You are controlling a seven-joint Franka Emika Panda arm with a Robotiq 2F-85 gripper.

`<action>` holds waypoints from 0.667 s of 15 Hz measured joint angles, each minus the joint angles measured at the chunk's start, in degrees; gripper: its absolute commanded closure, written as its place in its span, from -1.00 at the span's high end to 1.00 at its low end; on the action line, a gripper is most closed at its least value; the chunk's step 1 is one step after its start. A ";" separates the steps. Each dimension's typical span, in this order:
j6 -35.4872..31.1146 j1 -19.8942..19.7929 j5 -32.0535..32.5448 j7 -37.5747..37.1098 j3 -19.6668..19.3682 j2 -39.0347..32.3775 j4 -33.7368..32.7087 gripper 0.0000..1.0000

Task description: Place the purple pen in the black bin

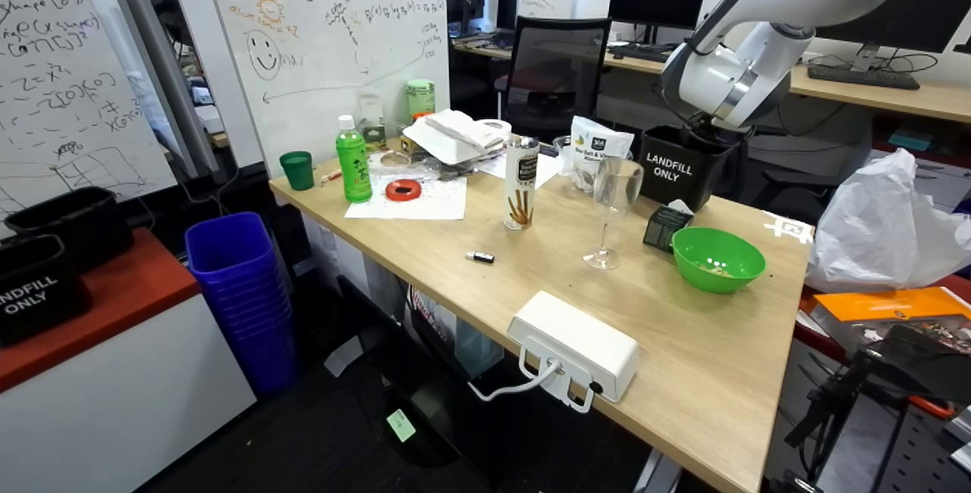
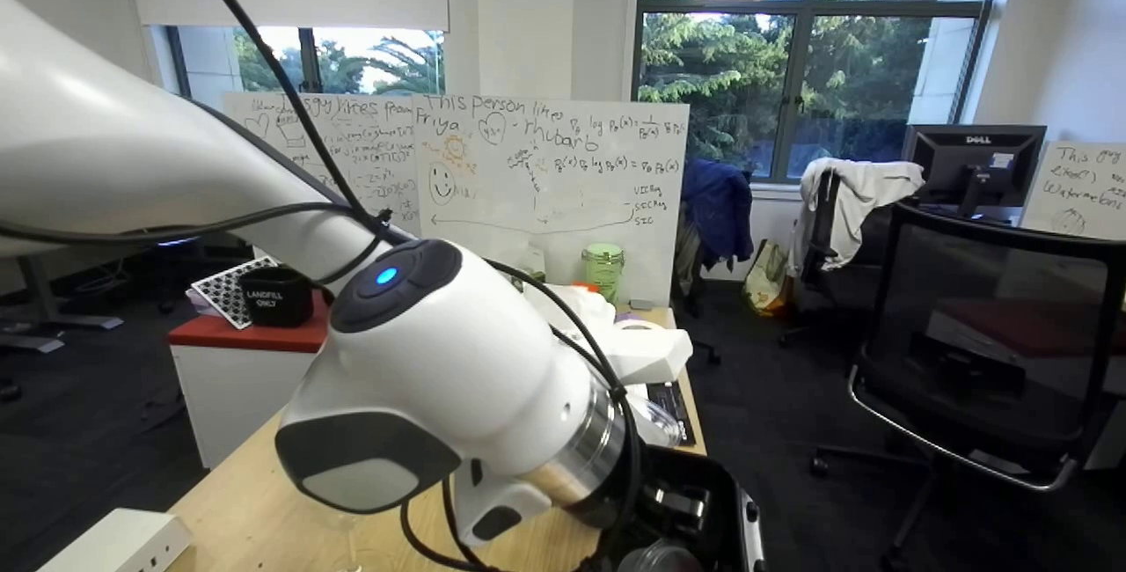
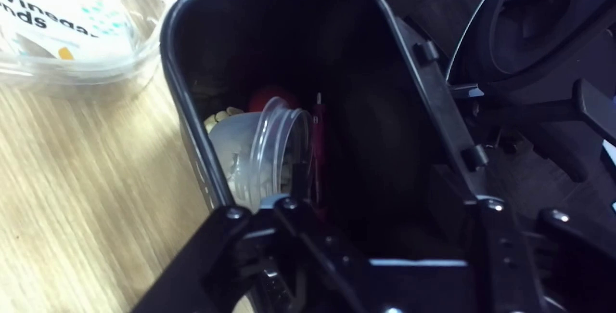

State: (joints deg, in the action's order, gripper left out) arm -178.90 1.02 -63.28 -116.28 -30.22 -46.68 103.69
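The black bin (image 1: 667,188) stands at the table's far edge and is marked "LANDFILL ONLY". It also shows in an exterior view (image 2: 728,488) and from above in the wrist view (image 3: 356,29). My gripper (image 3: 373,180) is over the bin's mouth with its fingers wide apart and nothing between them. In an exterior view the gripper (image 1: 709,133) is partly hidden by the bin's rim. A slim dark magenta pen (image 3: 318,139), likely the purple pen, lies inside the bin beside a clear plastic cup (image 3: 245,154). Its lower end is hidden behind the left finger.
A chip bag (image 1: 599,146), a wine glass (image 1: 611,193), a small dark box (image 1: 666,227) and a green bowl (image 1: 717,259) stand near the bin. A tall can (image 1: 520,183) and a short marker (image 1: 480,257) are farther off. A red object (image 3: 272,97) is in the bin.
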 measured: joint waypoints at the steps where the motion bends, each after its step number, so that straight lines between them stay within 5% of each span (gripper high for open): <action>1: 0.00 0.01 0.00 0.00 0.00 0.00 0.00 0.82; 4: -1.50 -0.36 0.49 0.69 1.25 0.20 -0.09 1.00; 10: -6.29 -7.68 0.99 11.96 14.82 9.27 -0.16 1.00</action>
State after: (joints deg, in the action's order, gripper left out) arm -185.19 -6.66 -62.29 -104.32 -15.39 -37.41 103.53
